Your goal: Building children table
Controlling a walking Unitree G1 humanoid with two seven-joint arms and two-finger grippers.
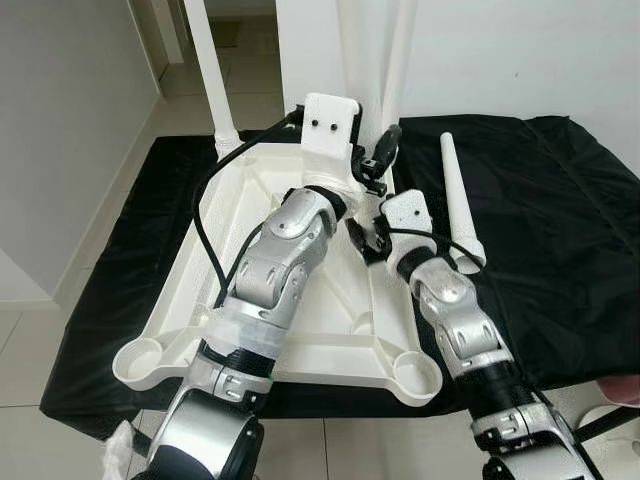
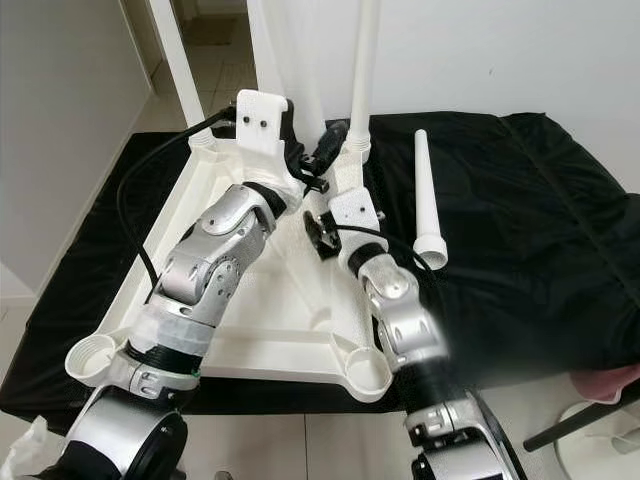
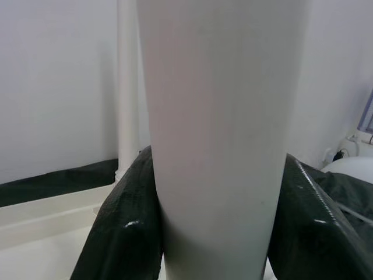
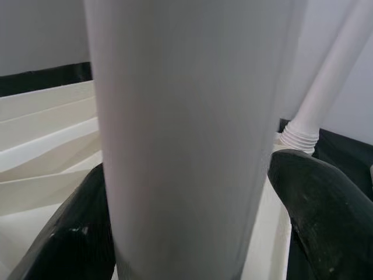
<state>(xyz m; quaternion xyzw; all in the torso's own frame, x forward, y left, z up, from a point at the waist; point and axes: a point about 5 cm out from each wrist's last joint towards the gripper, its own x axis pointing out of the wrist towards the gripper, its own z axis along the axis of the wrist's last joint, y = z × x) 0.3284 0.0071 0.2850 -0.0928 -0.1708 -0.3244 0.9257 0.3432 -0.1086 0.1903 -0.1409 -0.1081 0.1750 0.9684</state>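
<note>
The white tabletop (image 1: 240, 190) lies upside down on a black cloth (image 1: 560, 230). One white leg (image 1: 205, 60) stands in its far left corner, and one more rises at the far right corner. A loose tapered leg (image 1: 460, 200) lies on the cloth to the right. My left gripper (image 1: 385, 155) is well above the tabletop, its fingers (image 3: 122, 233) shut on an upright leg (image 3: 215, 116). My right gripper (image 1: 362, 238) is low over the underside, fingers (image 4: 315, 204) shut on a leg (image 4: 186, 116).
A white wall stands close behind the far edge. The near corner sockets (image 1: 420, 375) of the tabletop sit open at the cloth's front edge. Tiled floor runs along the left. A pink object (image 1: 625, 390) and a white base lie at the bottom right.
</note>
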